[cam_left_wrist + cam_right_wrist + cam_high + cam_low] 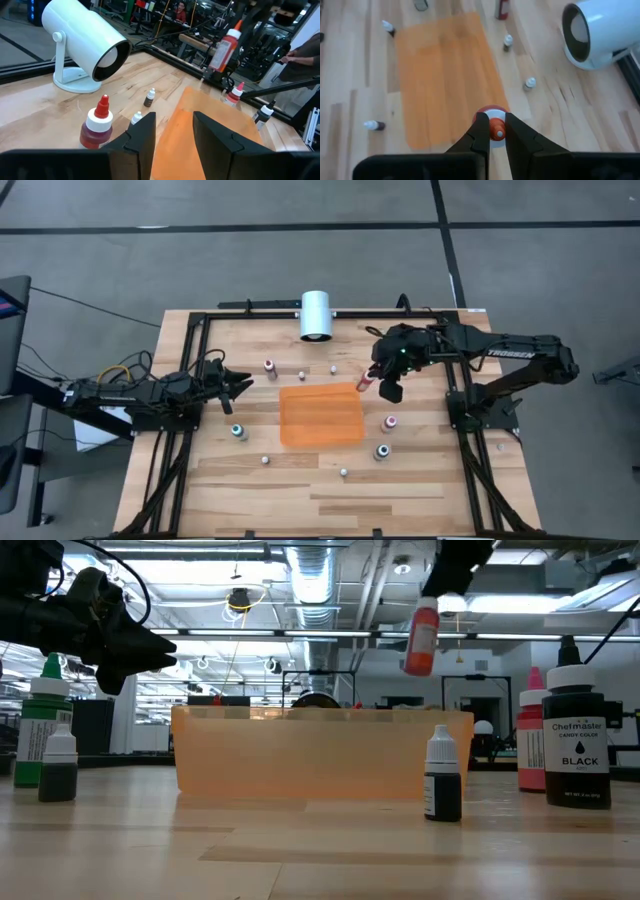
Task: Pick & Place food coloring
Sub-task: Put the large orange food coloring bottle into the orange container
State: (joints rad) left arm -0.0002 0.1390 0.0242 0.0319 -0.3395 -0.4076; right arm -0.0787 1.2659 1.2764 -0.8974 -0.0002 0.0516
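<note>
Your right pincer [492, 131] gripped an orange-topped bottle [422, 635] above the orange tray's [320, 415] far-right corner; left pincer [172, 137] hung part-open w/ nothing held.

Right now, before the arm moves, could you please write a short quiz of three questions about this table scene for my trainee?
1. True or false: the right end effector holds the small orange-capped food coloring bottle in the air.
2. Where is that bottle relative to the flat translucent orange plastic tray? A) lying inside it B) lifted by its far right corner C) at the table's front edge
3. Fill in: the left end effector has its fingers ____ and holds nothing.

Key: 1 true; 2 B; 3 open.
</note>
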